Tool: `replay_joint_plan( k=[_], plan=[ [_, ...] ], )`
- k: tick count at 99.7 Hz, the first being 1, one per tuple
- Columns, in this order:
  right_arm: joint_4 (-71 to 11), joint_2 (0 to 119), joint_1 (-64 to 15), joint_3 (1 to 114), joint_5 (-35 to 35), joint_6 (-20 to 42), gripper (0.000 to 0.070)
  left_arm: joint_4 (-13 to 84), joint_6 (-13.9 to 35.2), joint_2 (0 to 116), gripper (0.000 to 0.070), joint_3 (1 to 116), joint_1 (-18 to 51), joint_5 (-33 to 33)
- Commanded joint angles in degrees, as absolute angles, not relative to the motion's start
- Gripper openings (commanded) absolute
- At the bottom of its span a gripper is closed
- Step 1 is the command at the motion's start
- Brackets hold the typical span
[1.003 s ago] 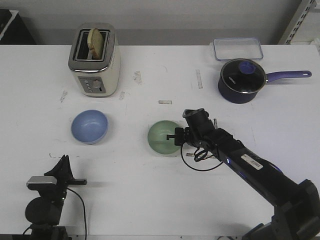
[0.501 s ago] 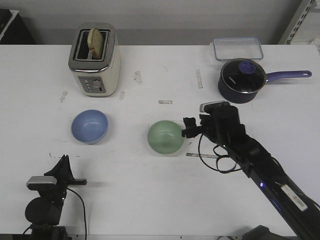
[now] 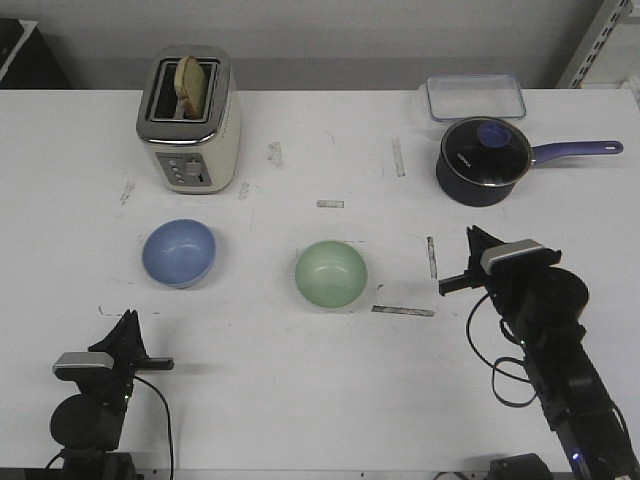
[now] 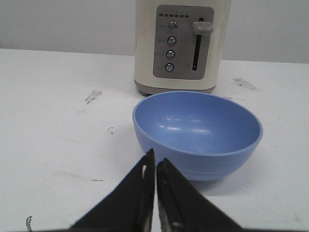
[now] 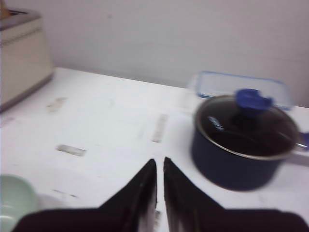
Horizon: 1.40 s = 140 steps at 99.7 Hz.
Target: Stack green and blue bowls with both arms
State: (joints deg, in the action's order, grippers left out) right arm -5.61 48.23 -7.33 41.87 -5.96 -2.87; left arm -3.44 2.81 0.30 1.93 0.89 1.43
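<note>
The blue bowl point(image 3: 179, 252) stands upright on the white table in front of the toaster, and fills the left wrist view point(image 4: 198, 133). The green bowl point(image 3: 331, 273) stands upright mid-table, apart from the blue one; its edge shows in the right wrist view point(image 5: 13, 202). My left gripper point(image 3: 128, 318) is shut and empty, low at the near left, its tips point(image 4: 155, 163) just short of the blue bowl. My right gripper point(image 3: 472, 234) is shut and empty point(image 5: 160, 163), well right of the green bowl, pointing toward the saucepan.
A cream toaster point(image 3: 189, 118) with bread stands at the back left. A dark blue saucepan point(image 3: 484, 160) with a glass lid and a clear lidded container point(image 3: 475, 97) stand at the back right. Tape marks point(image 3: 404, 311) lie on the table.
My right arm has drawn back from the green bowl's right rim, to the right and toward the near edge. The green bowl stays on the table. The left arm has not moved.
</note>
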Motion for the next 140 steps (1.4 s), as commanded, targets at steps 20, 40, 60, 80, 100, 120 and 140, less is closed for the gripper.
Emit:
replay_joint_plan(
  k=[20,40,60,80,100,120,140],
  plan=[
    [4.49,35.2,-4.1,29.39,-5.93,-3.7,0.0004,-4.38,2.39,0.19,0.0001,0.75,0.93,1.52],
    [6.98,23.68,-4.1,22.41,-5.93,-3.68,0.0004,-4.38,2.39,0.19,0.0001,0.75,0.93,1.52],
    [0.89,14.15,-4.1,20.64,-5.91,-3.7,0.0004,-4.36,2.39,0.19,0.0001,0.75,0.93,1.5],
    [-0.62,9.08,-4.1,20.67,-5.91,-3.7,0.0004,-4.38,2.39,0.19,0.0001,0.75,0.93,1.52],
    [0.43,8.21,-4.1,20.67,-5.76,-3.7,0.0004,-4.38,2.39,0.19,0.0001,0.75,0.93,1.52],
    [0.4,8.21,-4.1,20.67,-5.76,-3.7,0.0004,-4.38,2.39,0.19,0.0001,0.75,0.93,1.52],
    [0.43,8.21,-4.1,20.67,-5.78,-3.7,0.0004,-4.38,2.39,0.19,0.0001,0.75,0.93,1.52]
  ],
)
